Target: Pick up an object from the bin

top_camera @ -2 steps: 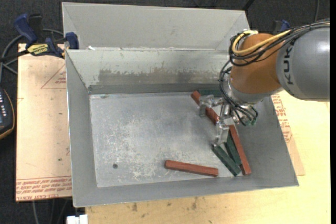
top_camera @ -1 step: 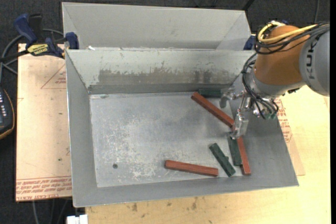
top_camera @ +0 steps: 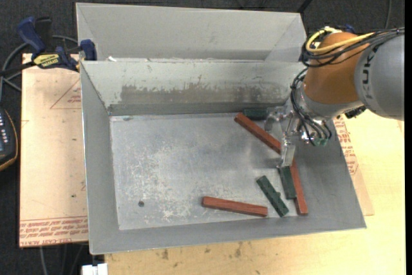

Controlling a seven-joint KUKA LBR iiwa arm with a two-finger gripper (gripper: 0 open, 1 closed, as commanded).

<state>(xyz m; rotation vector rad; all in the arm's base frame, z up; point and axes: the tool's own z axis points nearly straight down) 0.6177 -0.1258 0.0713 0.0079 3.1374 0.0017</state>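
Near the front of the grey metal bin (top_camera: 161, 158) lies a long reddish-brown flat stick (top_camera: 234, 206), and right of it a slanting dark green bar (top_camera: 273, 196), a shorter dark green bar (top_camera: 288, 182) and a thin reddish-brown strip (top_camera: 300, 195) crowd together. The pincer (top_camera: 287, 156) hangs over the far ends of those last two, spread or pressed together I cannot tell, with a diagonal reddish-brown stick (top_camera: 256, 129) just beyond. They look light, stiff and low-lying; the shorter bar is probably best nipped across its width mid-length, the strip alongside leaving little room.
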